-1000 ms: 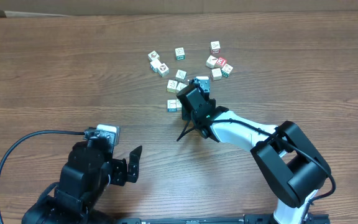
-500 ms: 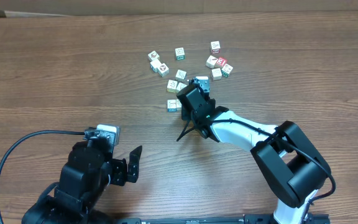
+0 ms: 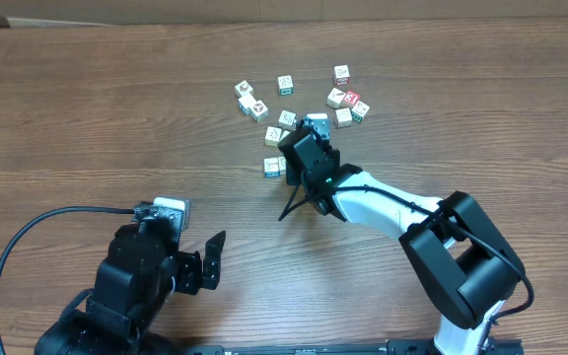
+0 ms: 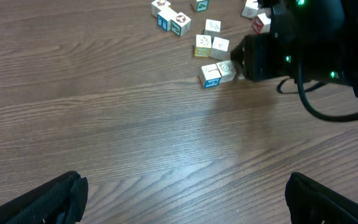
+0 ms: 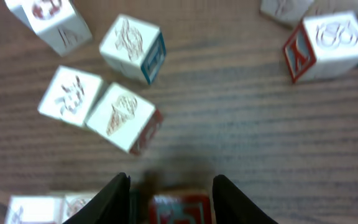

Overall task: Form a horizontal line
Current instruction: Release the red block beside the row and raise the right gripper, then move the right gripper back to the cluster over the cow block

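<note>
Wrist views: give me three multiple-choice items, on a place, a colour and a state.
1. The left tool hangs over: A) the scattered cubes B) bare brown wooden table C) the right arm.
2. The small cream wooden picture cube between the fingers of the right tool shows a face printed: A) blue B) green C) red.
3. The left tool's jaws are: A) wide open, empty B) shut on a cube C) shut, empty.
B: only wood grain beneath it. C: red print shows between the fingers. A: its fingers sit at the frame's edges.

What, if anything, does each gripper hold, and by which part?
Left gripper: nothing. Right gripper: a red block sits between its fingers, but a gap shows, so apparently nothing gripped.
</note>
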